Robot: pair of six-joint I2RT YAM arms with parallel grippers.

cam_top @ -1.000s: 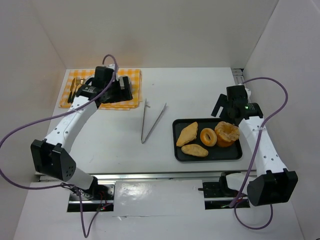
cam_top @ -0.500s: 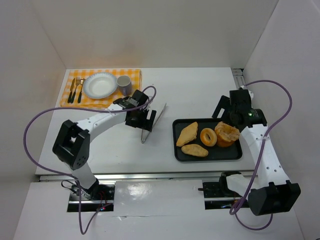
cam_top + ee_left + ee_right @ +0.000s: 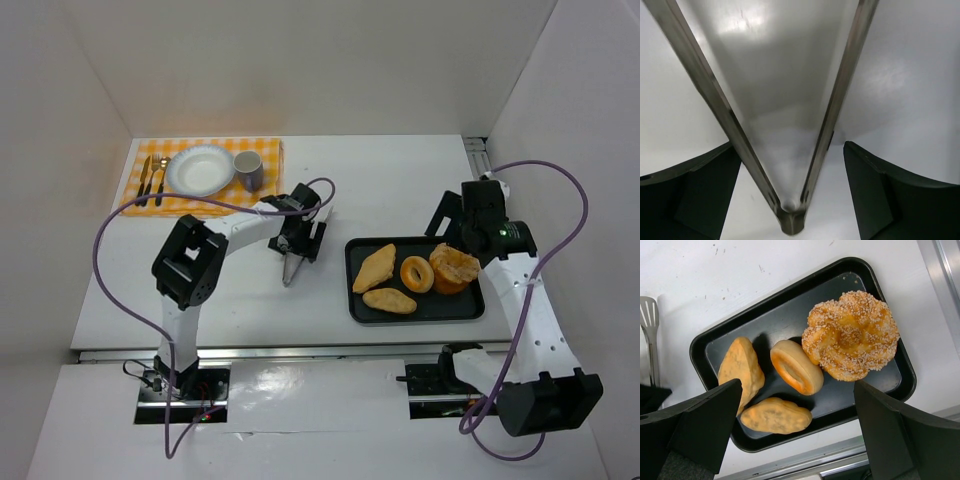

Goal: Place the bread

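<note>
A black tray (image 3: 415, 318) holds several breads: a sesame ring pastry (image 3: 454, 265), a small ring bun (image 3: 416, 273) and two flat golden pieces (image 3: 375, 267) (image 3: 389, 300). Metal tongs (image 3: 289, 272) lie on the table left of the tray. My left gripper (image 3: 300, 240) is open and low over the tongs; in the left wrist view its fingers straddle the hinge end (image 3: 790, 220) without touching. My right gripper (image 3: 442, 218) is open and empty above the tray (image 3: 790, 315), with the sesame pastry (image 3: 852, 335), the ring bun (image 3: 796, 366) and the flat pieces (image 3: 740, 367) (image 3: 776, 415) below it.
A yellow checked cloth (image 3: 265, 205) at the back left carries a white plate (image 3: 200, 170), a cup (image 3: 248, 168) and cutlery (image 3: 152, 178). White walls close in the table on three sides. A metal rail (image 3: 478, 155) runs along the right edge.
My left arm has swung from the checked cloth to the right and nearer, down over the tongs, uncovering the plate and cup. My right arm has barely moved.
</note>
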